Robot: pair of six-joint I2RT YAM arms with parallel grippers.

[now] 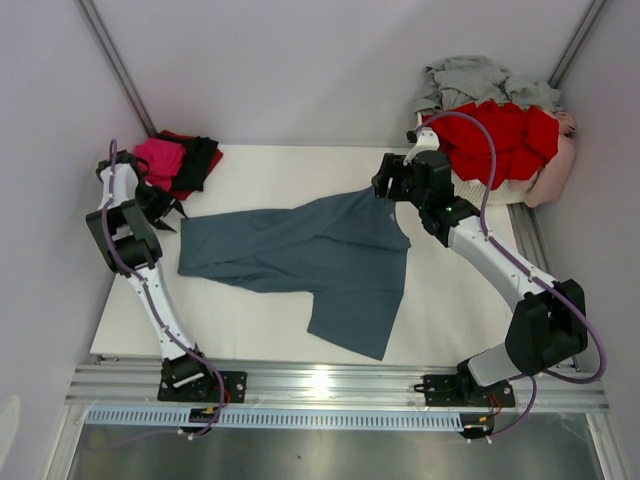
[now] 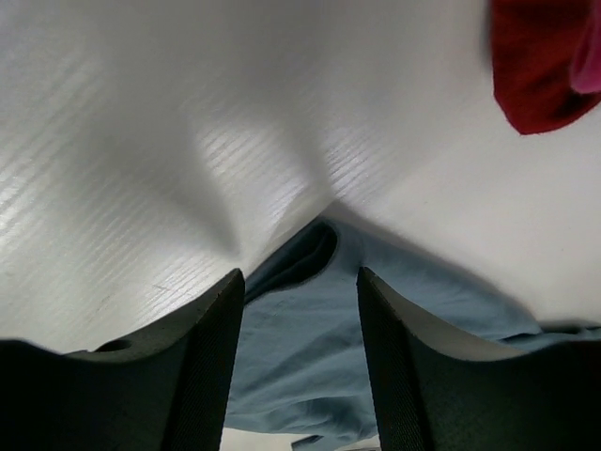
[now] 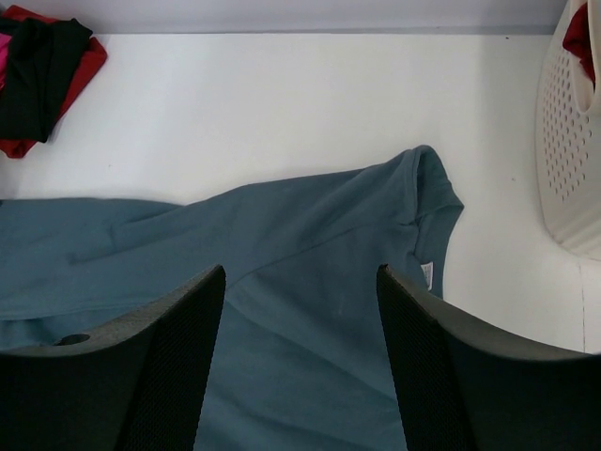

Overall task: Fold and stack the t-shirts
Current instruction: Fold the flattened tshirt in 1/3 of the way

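Note:
A slate blue-grey t-shirt (image 1: 300, 250) lies spread out and rumpled on the white table, collar toward the right. Its small neck label (image 3: 425, 274) shows in the right wrist view. My left gripper (image 1: 165, 205) is at the shirt's left end, open, and the blue cloth (image 2: 300, 348) lies loose below the gap between its fingers (image 2: 299, 274). My right gripper (image 1: 385, 190) hovers open over the collar end, the shirt (image 3: 300, 225) beneath its fingers (image 3: 300, 271), nothing held. Magenta (image 1: 158, 158), black (image 1: 198, 160) and red (image 1: 180, 185) shirts sit piled at the back left.
A white lattice basket (image 1: 470, 185) stands at the back right, holding red shirts (image 1: 500, 135) and a grey one (image 1: 480, 80), with pale cloth (image 1: 555, 170) hanging over its side. The basket wall (image 3: 568, 160) is close to my right gripper. The red shirt's edge (image 2: 535, 66) is near my left gripper.

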